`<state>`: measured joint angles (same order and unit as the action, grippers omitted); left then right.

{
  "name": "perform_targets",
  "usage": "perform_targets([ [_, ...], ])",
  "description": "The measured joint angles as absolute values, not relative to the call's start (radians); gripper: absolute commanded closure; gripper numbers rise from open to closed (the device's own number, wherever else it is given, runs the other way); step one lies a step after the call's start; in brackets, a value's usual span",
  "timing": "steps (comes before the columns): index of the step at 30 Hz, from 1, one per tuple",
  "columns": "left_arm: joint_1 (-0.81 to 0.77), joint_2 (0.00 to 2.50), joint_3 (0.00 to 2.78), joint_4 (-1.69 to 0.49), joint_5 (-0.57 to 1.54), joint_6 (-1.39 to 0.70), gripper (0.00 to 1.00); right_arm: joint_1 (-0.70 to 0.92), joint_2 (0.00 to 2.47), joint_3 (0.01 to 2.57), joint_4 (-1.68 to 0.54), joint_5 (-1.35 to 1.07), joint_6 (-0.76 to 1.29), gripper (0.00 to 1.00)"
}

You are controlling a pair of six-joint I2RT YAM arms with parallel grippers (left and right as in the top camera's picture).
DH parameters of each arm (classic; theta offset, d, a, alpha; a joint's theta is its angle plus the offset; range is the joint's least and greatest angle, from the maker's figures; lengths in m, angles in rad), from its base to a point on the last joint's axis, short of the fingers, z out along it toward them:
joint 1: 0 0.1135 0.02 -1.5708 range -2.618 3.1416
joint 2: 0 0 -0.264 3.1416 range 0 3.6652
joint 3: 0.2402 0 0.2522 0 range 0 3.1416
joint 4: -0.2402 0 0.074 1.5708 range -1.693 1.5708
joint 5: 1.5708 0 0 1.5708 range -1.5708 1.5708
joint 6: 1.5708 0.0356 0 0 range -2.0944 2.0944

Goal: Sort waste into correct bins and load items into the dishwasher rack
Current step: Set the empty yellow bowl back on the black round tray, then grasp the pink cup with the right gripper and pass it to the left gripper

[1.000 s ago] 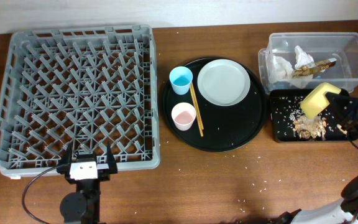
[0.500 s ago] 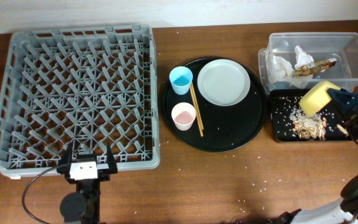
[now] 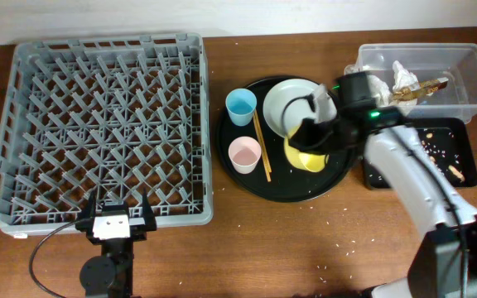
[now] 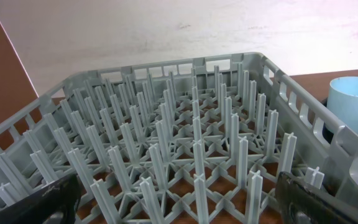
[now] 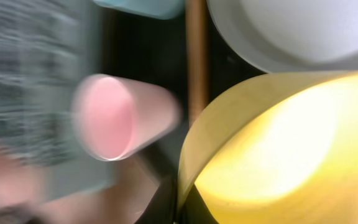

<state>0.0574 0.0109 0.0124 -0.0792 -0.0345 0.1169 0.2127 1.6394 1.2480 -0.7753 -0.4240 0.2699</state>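
Note:
My right gripper is shut on the rim of the yellow bowl and holds it over the round black tray, in front of the pale grey plate. The bowl fills the right wrist view, with the pinkish-white cup, the chopsticks and the plate behind it. The light blue cup, pink cup and chopsticks lie on the tray's left. My left gripper is open at the front edge of the grey dishwasher rack.
The clear tub holds napkins and a wrapper. The shallow black tray in front of it holds food scraps and rice. The round black tray sits between rack and bins. Rice grains dot the table front.
My right arm has swung left from over the shallow black tray to over the round black tray, carrying the yellow bowl. The left arm has not moved.

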Motion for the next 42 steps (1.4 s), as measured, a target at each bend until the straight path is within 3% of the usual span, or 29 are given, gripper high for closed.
perform_targets([
  [2, 0.057, 0.011, 0.012, -0.079, -0.035, 0.117, 0.00, 0.430, 1.663, 1.249, -0.778, -0.140, 0.306, 0.96],
  [8, 0.057, 0.011, 0.012, -0.079, -0.035, 0.117, 0.00, 0.456, 1.810, 1.252, -0.772, 0.020, 0.318, 0.95],
  [13, 0.057, 0.011, 0.012, -0.079, -0.035, 0.117, 0.00, 0.456, 1.811, 1.253, -0.775, 0.035, 0.324, 0.68],
  [23, 0.057, 0.011, 0.012, -0.079, -0.024, 0.108, 0.00, 0.451, 1.813, 1.309, -0.812, 0.006, 0.324, 0.59],
  [26, 0.057, 0.011, 0.015, -0.086, 0.007, 0.074, 0.00, 0.431, 1.814, 1.458, -0.887, -0.073, 0.306, 0.46],
  [33, 0.057, 0.251, 0.379, -0.383, 0.083, -0.001, 0.00, 0.427, 1.835, 1.562, -0.894, -0.212, 0.293, 0.47],
  [36, 0.057, 0.521, 0.621, -0.519, 0.118, -0.001, 0.00, 0.427, 1.917, 1.561, -0.897, -0.227, 0.300, 0.58],
  [38, 0.057, 0.706, 0.775, -0.595, 0.164, -0.001, 0.00, 0.435, 1.966, 1.561, -0.897, -0.231, 0.311, 0.72],
  [42, 0.057, 0.945, 0.904, -0.630, 0.231, -0.001, 0.00, 0.458, 1.987, 1.561, -0.897, -0.230, 0.310, 0.72],
])
